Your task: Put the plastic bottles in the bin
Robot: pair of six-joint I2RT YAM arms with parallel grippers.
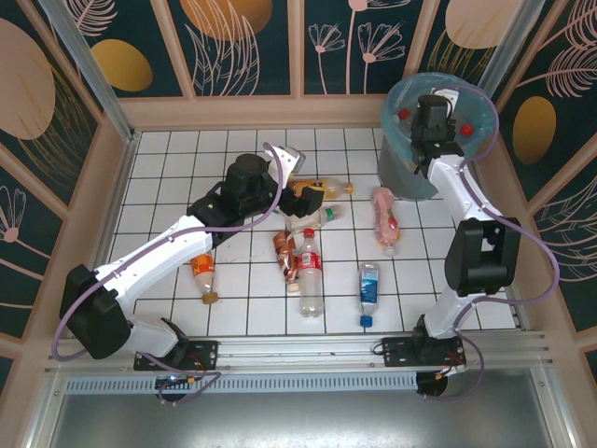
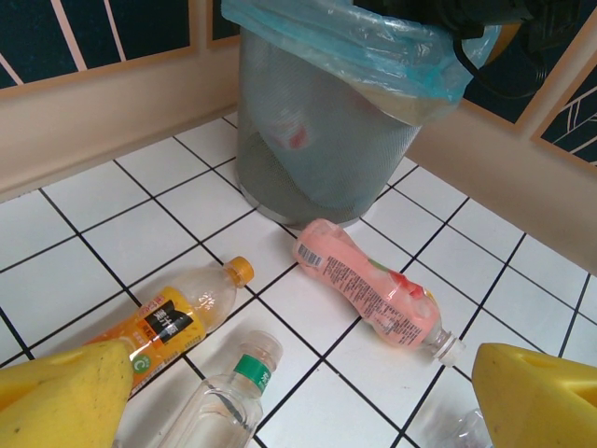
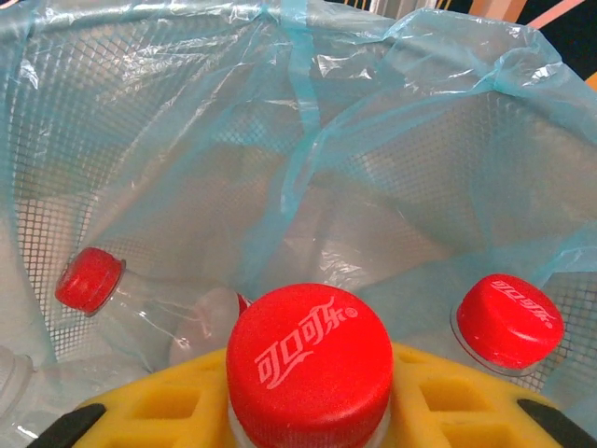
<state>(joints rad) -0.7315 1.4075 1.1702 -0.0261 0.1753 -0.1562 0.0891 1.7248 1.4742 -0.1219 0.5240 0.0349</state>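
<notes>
Hovering over the bin (image 3: 187, 140), your right gripper (image 3: 308, 411) clasps a red-capped bottle (image 3: 308, 359) just under its cap. Your left gripper (image 2: 298, 401) stands wide open and empty, a green-labelled bottle (image 2: 238, 392) in view between its fingers (image 2: 65, 397), a pink bottle (image 2: 368, 289) just ahead.

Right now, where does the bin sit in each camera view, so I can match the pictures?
Top external: the bin stands upper right, in the far right corner of the tiled floor.
Left wrist: the bin is at top centre, just beyond the lying pink bottle.
Right wrist: the bin is seen from above, looking inside, with mesh wall across the upper picture.
Shared landmark: the light-blue bag lining it.
</notes>
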